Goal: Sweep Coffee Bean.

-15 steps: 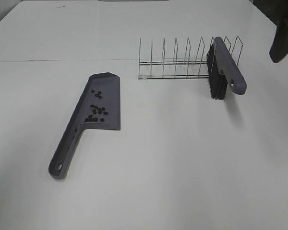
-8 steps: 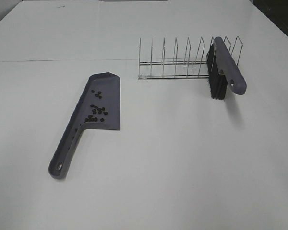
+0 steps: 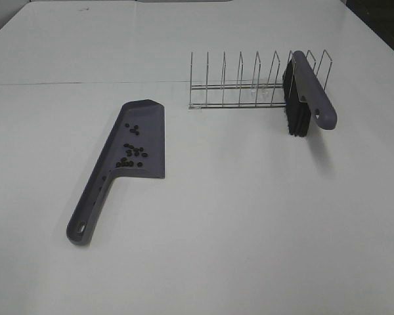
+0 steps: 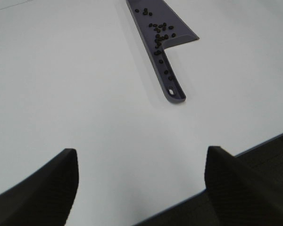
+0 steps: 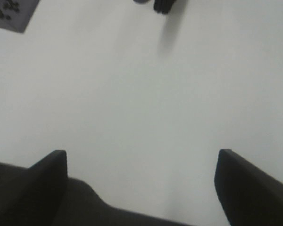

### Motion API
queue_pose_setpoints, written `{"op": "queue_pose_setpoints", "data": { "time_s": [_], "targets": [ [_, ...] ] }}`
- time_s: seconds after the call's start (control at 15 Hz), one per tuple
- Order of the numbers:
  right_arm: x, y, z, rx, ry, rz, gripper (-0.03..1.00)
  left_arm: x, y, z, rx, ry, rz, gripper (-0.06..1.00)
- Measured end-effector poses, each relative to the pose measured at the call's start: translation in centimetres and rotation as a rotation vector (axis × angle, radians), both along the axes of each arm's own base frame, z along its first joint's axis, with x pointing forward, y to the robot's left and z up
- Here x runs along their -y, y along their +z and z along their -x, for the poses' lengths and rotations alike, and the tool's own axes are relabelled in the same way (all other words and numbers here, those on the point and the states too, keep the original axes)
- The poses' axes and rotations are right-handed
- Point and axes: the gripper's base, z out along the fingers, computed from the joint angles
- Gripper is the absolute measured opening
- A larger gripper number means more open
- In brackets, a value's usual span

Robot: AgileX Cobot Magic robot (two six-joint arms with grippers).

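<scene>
Grey-purple plastic dustpan (image 3: 134, 141), flat and matte, at left on white tabletop (image 3: 236, 216), holding coffee bean (image 3: 132, 152) scatter: tiny dark rounded pellets. Sweeping seemingly done. Wire rack (image 3: 243, 82) at right, propping bristled brush (image 3: 305, 92). Left hand (image 4: 141, 188) spread, empty; right hand (image 5: 141, 188) likewise.

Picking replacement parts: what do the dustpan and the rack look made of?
Dustpan: probably moulded plastic, matte grey-purple, one smooth piece with a hanging hole in the handle. Rack: thin metal wire, silvery and slightly shiny, bent into upright loops; whether steel or plated cannot be told.
</scene>
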Motion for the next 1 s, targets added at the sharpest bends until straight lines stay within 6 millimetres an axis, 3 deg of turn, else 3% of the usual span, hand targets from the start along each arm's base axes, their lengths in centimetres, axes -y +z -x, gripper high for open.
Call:
{"op": "queue_pose_setpoints", "data": {
  "time_s": [0.2, 1.0],
  "targets": [
    [0.0, 0.1, 2.8, 0.203, 0.031, -0.027, 0.72, 0.4, -0.3, -0.5, 0.038, -0.022, 0.02, 0.68],
    [-0.3, 0.1, 3.2, 0.232, 0.079, -0.028, 0.72, 0.7, -0.3, -0.4, 0.052, -0.086, 0.0, 0.68]
  ]
}}
